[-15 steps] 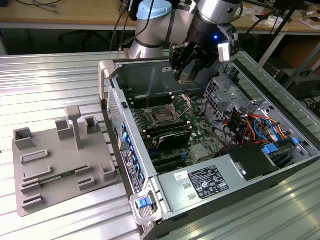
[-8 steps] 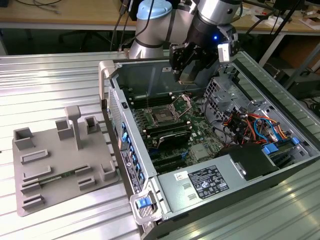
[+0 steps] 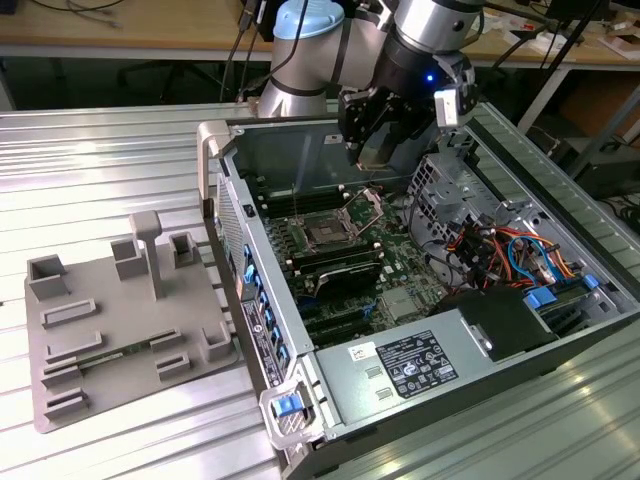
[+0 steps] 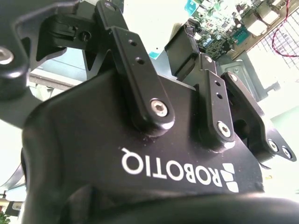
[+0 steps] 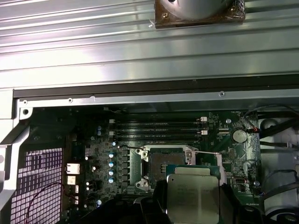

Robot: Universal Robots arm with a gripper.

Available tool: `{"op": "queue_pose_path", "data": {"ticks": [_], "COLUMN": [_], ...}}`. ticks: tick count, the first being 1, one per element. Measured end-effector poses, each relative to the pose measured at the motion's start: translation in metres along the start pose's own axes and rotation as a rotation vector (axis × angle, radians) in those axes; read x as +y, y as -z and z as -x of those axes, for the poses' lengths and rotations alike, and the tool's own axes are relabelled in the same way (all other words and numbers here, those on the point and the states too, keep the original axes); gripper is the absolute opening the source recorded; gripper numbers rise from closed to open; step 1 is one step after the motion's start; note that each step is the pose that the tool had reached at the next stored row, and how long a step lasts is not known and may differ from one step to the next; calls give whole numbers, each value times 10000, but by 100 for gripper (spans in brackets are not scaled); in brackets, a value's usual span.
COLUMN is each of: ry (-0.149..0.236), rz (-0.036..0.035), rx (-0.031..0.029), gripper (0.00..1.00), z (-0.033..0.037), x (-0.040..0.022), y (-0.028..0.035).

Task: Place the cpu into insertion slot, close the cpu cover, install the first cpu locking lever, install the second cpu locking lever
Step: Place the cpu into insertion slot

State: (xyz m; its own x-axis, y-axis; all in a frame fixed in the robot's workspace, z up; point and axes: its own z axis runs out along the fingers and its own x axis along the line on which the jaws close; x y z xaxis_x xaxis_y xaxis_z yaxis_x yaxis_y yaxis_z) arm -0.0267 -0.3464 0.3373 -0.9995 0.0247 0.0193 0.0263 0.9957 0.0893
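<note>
One step underway: clamps chip by side edges in claw, raised near socket; likely light, stiff, slick, fragile underneath

The cpu runs off the first wrist view's edge, perhaps overlapping the insertion slot.

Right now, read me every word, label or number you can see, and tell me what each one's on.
White lettering on the gripper body, second wrist view: a maker's name, left unquoted.
Black-and-white label on the grey metal box: print too fine to read.
Small white sticker beside it: unreadable.
The cpu held in the gripper: no legible print.
</note>
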Motion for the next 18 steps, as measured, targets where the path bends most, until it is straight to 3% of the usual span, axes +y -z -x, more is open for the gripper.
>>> {"op": "queue_pose_path", "data": {"ticks": [18], "ry": [0], "rz": [0], "rx": [0], "gripper": [55], "z": [0], "x": [-2], "y": [-23]}}
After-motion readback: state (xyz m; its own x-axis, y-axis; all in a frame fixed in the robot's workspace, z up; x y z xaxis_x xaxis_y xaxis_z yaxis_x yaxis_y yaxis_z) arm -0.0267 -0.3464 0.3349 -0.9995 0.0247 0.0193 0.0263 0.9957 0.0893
